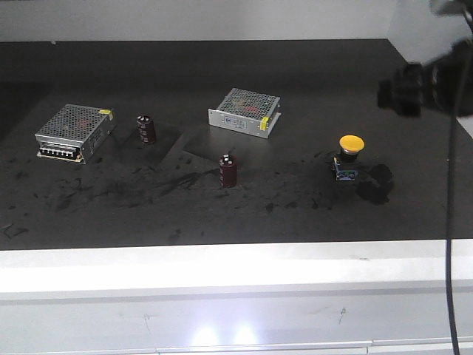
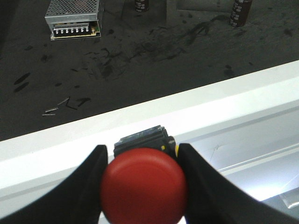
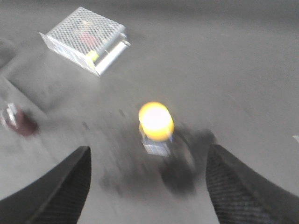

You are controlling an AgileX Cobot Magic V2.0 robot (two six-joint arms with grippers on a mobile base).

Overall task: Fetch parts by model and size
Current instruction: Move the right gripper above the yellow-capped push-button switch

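The left claw [image 2: 142, 156] is clamped on the red-capped switch [image 2: 144, 184], held over the white front edge of the desk [image 2: 140, 70]. A slack pinch could let it fall. The right claw [image 3: 148, 184], spread wide, hovers above the yellow switch [image 3: 156, 122] standing on the desk. An off-centre descent could tip it.

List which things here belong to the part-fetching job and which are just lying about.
Job: red button switch; yellow button switch; left mesh box; right mesh box; left dark cylinder; right dark cylinder.
Lying about: nothing.
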